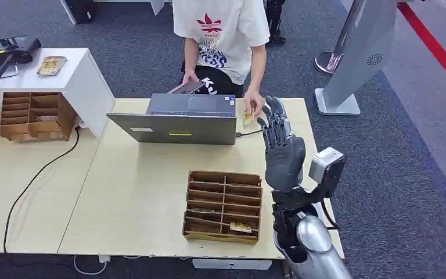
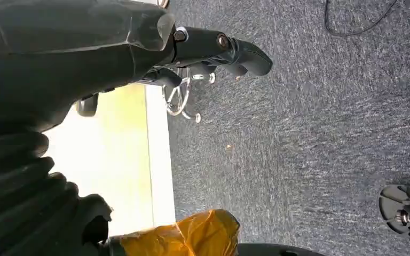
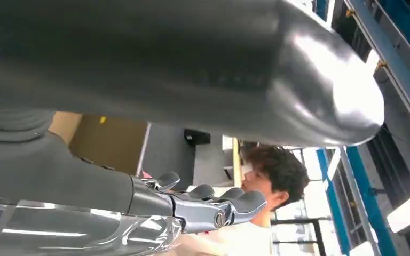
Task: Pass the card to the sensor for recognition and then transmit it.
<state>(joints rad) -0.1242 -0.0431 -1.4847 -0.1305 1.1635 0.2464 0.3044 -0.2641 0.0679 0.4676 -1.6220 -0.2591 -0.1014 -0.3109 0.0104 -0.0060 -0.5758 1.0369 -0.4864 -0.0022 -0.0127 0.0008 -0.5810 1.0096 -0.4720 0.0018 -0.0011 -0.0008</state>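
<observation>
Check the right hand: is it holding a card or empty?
Empty. The right hand is raised with fingers spread and nothing between them; a person's hand holds the card just beyond its fingertips.

The person's white T-shirt (image 1: 220, 26) bears a red trefoil logo above dark lettering too small to read, and white letters on the dark shorts (image 1: 218, 87) are partly hidden.

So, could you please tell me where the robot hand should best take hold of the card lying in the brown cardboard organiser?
Probably by its near long edge, coming from above: the yellowish card lies flat in the near-right compartment of the brown cardboard organiser, whose walls block any sideways approach.
</observation>
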